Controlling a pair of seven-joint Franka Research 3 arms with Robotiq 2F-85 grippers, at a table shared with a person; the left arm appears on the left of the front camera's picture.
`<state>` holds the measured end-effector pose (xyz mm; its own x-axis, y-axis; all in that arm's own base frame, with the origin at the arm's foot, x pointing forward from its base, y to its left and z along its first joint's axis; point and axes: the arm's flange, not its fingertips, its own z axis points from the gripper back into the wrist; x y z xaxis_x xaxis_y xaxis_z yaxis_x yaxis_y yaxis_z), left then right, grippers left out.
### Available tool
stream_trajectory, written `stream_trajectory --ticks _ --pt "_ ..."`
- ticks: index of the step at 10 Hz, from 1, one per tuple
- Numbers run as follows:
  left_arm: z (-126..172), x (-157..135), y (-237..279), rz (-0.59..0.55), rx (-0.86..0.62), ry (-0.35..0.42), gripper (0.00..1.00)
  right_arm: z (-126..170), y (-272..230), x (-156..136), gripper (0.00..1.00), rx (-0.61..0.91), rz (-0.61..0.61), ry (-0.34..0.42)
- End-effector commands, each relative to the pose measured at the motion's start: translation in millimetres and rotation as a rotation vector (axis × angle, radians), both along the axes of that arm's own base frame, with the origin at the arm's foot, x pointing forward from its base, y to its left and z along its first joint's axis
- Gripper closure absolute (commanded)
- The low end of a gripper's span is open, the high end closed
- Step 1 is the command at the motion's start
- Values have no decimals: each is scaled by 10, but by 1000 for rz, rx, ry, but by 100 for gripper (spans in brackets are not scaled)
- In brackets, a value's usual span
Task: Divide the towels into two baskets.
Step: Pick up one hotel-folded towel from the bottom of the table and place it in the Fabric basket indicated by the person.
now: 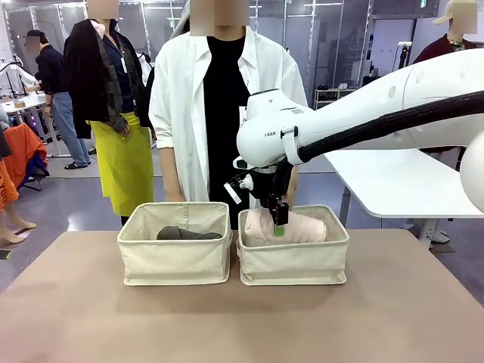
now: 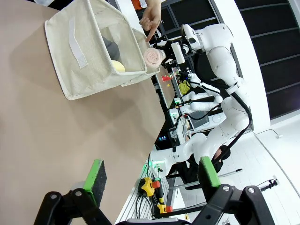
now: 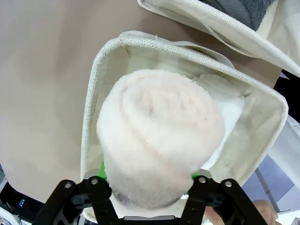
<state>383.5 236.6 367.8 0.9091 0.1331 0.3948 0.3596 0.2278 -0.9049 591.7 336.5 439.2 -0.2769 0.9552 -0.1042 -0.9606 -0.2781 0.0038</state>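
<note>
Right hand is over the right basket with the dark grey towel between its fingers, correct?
Not quite: the towel between the right hand's fingers is the pale pink towel, as the right wrist view shows. The dark grey towel lies in the left basket. The hand is over the right basket.

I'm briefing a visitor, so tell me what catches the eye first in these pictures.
The right arm reaches over the right basket, its gripper set around the end of a pink towel standing out of that basket. Beside it, the left basket holds a grey towel, with a yellow one showing in the left wrist view. A person in a white coat stands just behind both baskets.
</note>
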Motion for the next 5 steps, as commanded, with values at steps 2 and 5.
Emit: stream_trajectory --ticks 2,5 --pt "38 -39 8 -3 8 -11 0 35 13 -96 0 -27 -32 3" --pt "38 -39 8 -3 8 -11 0 86 -166 -232 0 0 -74 -8"
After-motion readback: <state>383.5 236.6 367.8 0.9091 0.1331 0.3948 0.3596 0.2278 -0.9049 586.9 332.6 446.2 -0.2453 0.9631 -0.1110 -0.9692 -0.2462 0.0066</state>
